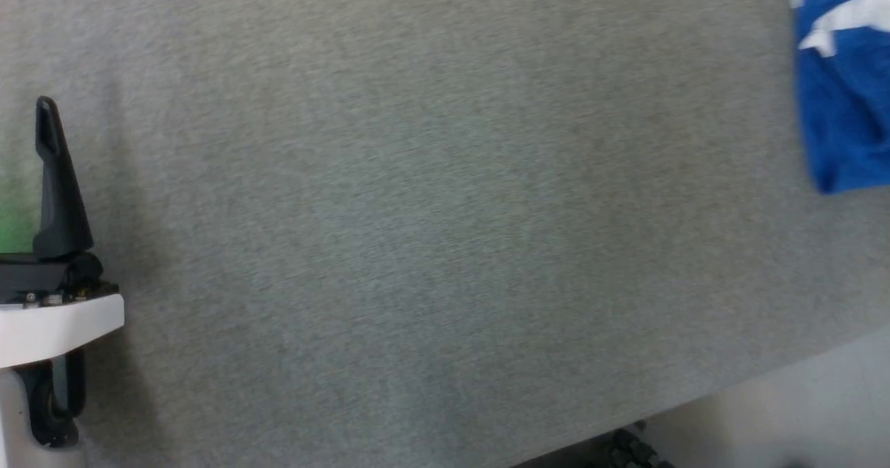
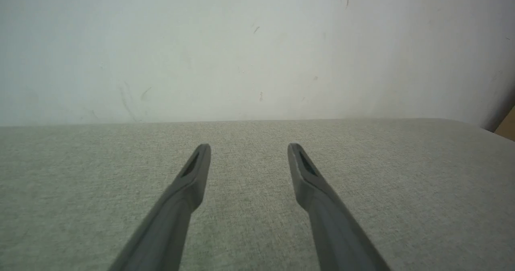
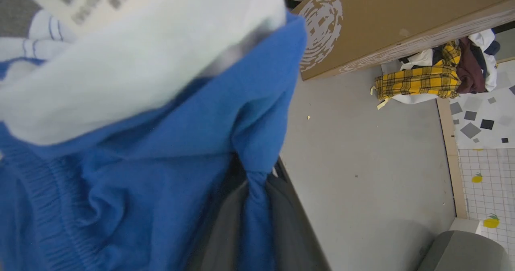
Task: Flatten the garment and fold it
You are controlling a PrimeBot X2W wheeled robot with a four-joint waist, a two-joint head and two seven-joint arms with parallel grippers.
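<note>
A: Hands?
B: Left hand [image 2: 248, 150] spread wide, empty, over the bare worktop [image 1: 417, 211]. Right hand [image 3: 257, 200] clamps a thin fold of the garment [image 3: 153, 150].
A: Garment where?
B: Bunched up at the head view's far right edge, well apart from the left hand. Can't tell if it rests on the worktop.
A: Risk?
B: Thin pinch on slick fabric, so it likely slips out on a pull. The floor [image 3: 362, 162] is right below, so it could drop there. Dragged one-handed, it probably lands crumpled, not flat.

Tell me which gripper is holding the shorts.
The right gripper: the blue shorts are pinched between its fingers. The left gripper hangs open above the grey table, holding nothing.
</note>
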